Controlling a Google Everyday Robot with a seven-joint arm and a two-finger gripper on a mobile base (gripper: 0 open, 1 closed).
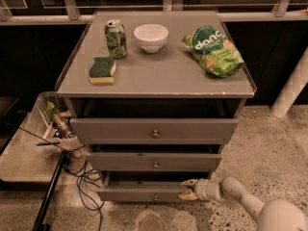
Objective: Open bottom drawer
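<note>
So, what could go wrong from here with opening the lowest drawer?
1. The gripper sits at the right end of the bottom drawer, far from its centre knob. An off-centre pull might twist the drawer and jam it.
2. Loose cables lie by the drawer's left corner and might snag on it.
3. The middle drawer sticks out just above the gripper, so any upward drift could bump it.
</note>
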